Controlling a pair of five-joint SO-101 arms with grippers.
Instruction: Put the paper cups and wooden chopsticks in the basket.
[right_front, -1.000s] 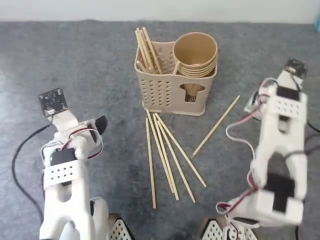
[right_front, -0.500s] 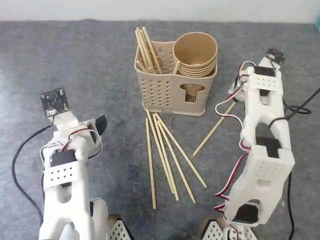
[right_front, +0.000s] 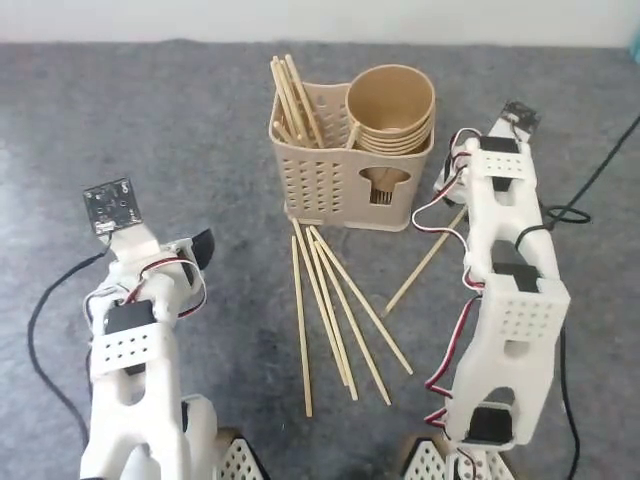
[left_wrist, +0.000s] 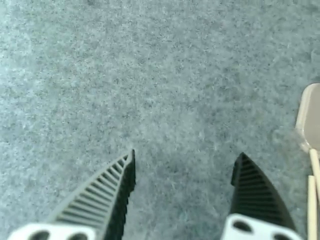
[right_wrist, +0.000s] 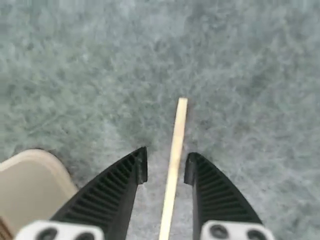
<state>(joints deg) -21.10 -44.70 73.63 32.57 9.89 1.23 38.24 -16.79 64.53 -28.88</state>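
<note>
A beige perforated plastic basket (right_front: 335, 185) stands upright at the upper middle of the high view on the grey carpeted bench (right_front: 150, 120). Its right compartment holds a nested stack of brown paper cups (right_front: 391, 108), mouths up. Its left compartment holds a bundle of wooden chopsticks (right_front: 292, 98) that lean with their upper ends toward the upper left of the frame. In front of the basket a fan of loose wooden chopsticks (right_front: 335, 315) lies flat. They come close together near the basket's foot, and their long axes spread toward the lower edge of the frame. A single wooden chopstick (right_front: 425, 262) lies apart from the fan to the right. It runs diagonally from lower left to upper right, and its upper end passes under the white right arm (right_front: 505, 260), which stretches up the right side of the frame beside the basket. In the right wrist view the right pincer (right_wrist: 166, 155) is spread a little, its two black jaws astride that chopstick (right_wrist: 179, 120). A narrow gap shows on each side, so nothing is clamped. A beige corner of the basket (right_wrist: 30, 185) shows just beside one jaw. The left arm (right_front: 130, 340) is at the lower left of the high view. The left pincer (left_wrist: 186, 155) is spread wide over bare carpet, well apart from the chopsticks, with an edge of the basket (left_wrist: 309, 117) off to one side.
</note>
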